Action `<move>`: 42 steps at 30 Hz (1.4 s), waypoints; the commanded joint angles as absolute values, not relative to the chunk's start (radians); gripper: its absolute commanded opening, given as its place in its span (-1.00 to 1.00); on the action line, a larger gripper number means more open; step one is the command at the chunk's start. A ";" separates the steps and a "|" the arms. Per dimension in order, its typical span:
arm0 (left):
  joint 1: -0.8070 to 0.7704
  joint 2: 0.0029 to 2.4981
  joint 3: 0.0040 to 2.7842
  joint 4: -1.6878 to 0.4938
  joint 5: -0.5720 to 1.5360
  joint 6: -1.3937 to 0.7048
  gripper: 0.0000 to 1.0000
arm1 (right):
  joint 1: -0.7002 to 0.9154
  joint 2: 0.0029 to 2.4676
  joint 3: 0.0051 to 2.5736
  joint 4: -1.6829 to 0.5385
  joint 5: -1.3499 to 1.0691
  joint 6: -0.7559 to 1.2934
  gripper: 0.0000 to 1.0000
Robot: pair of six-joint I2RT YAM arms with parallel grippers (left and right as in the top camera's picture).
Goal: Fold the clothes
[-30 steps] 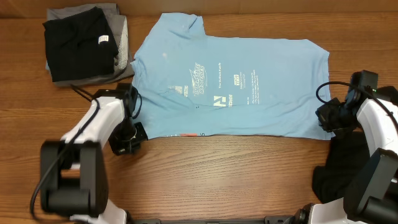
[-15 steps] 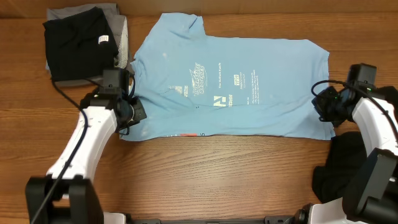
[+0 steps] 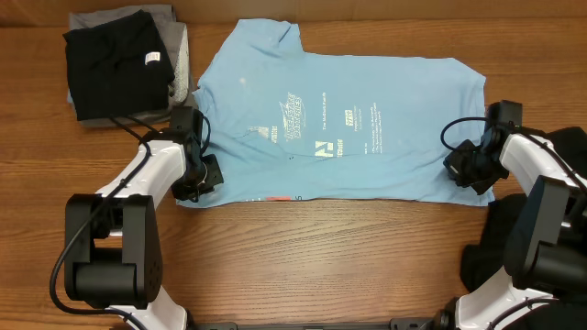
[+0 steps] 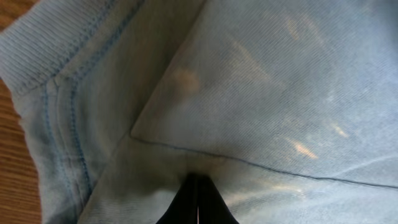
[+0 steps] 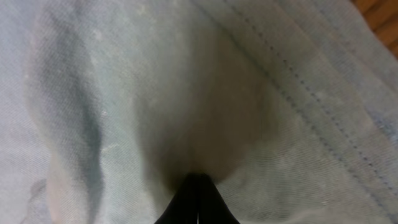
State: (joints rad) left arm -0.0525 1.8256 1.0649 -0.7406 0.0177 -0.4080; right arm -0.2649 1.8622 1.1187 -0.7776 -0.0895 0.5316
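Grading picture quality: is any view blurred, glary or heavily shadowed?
Overhead: sharp, evenly lit, no glare on the light-blue T-shirt. Left wrist: very close, weave and stitching sharp, faint bright patches, the left fingers a dark wedge. Right wrist: softer focus, shadow pooling on the cloth above the right fingers.

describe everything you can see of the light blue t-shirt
The light-blue T-shirt looks like soft knit fabric. It lies flat and sideways on the wooden table, with its ribbed collar toward the left, its stitched hem toward the right and one sleeve poking out at the top. White printed logos sit mid-panel, and a bit of coral lettering shows at the near edge. It is mildly wrinkled. The left claw and right claw are shut, each empty, touching or just over the fabric at opposite ends.
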 commanded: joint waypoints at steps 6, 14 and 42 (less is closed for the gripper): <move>-0.049 1.889 1.056 -0.882 -0.034 -0.488 -0.91 | -0.264 1.867 1.106 -0.852 0.001 0.559 -0.92; -0.044 1.889 1.046 -0.962 -0.033 -0.532 -0.92 | -0.264 1.867 1.028 -0.839 0.026 0.629 -0.92; -0.048 1.288 0.903 -0.947 0.005 -0.483 -0.85 | -0.264 1.584 1.019 -1.059 0.025 0.743 -0.93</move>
State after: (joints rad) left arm -0.0502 1.3365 0.8978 -0.9913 0.0242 -0.5354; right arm -0.2649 1.6588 1.0149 -1.0737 0.0082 0.7399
